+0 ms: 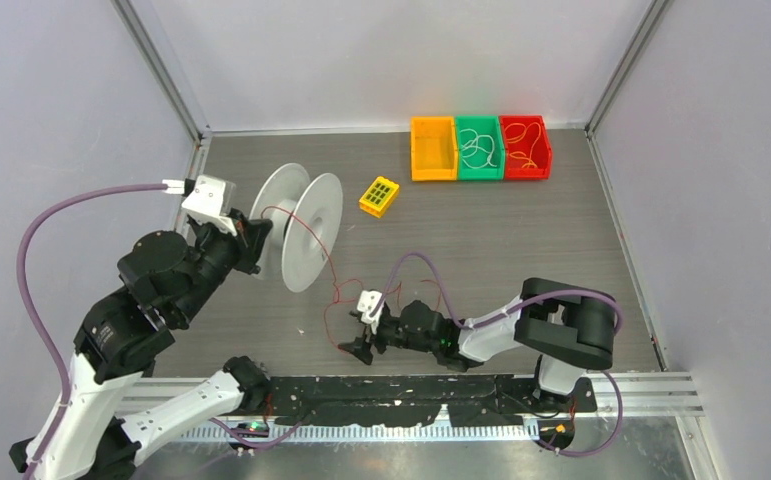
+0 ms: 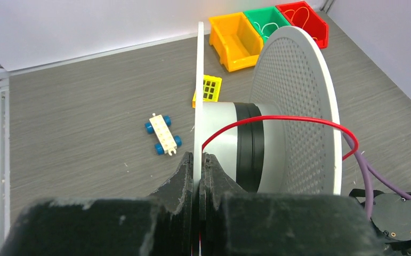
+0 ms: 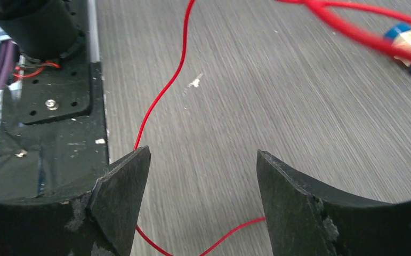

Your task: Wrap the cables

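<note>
Red cable (image 3: 163,93) slack | left gripper (image 2: 198,158) pinches spool flange (image 2: 199,80) edge | right gripper (image 3: 204,160) wide

Left gripper (image 2: 198,160) clamped on spool (image 2: 293,96) flange, arm bent left of spool. Right gripper (image 3: 203,160) spread wide, low, near side of spool.

The spool (image 2: 293,106) has matt white perforated plastic flanges, the table (image 1: 521,230) a grey wood-grain finish, the cable (image 3: 166,88) a glossy red sheath.
</note>
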{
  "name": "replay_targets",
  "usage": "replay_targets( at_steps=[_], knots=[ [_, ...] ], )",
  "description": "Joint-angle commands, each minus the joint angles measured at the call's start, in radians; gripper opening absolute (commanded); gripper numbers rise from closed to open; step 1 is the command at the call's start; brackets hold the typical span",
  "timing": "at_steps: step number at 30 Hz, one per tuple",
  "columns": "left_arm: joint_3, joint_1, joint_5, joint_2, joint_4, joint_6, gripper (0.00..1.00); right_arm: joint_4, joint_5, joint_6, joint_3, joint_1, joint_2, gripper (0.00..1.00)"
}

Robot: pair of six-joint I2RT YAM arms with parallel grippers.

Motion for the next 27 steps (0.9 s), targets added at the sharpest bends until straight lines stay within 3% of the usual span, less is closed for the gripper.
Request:
replay_targets(
  at_steps=[1,6,13,18,27],
  knots=[
    [0.045,-0.003,-0.035,0.003,0.105,0.031,0.00,0.028,-0.117,0.016,0.067,0.001,-0.009,0.79],
    [0.027,-0.003,-0.050,0.006,0.120,0.046,0.00,-0.131,-0.136,0.001,0.109,0.001,-0.086,0.77],
    [-0.059,-0.003,-0.047,-0.011,0.144,0.024,0.00,-0.141,0.161,0.113,0.086,-0.004,-0.209,0.77],
    [-0.075,-0.003,-0.055,-0.005,0.153,0.012,0.00,-0.081,0.047,0.187,0.125,-0.004,-0.148,0.77],
    [-0.062,-0.003,-0.039,0.003,0.163,-0.034,0.00,0.050,0.057,0.284,0.172,-0.002,0.037,0.75]
  ],
)
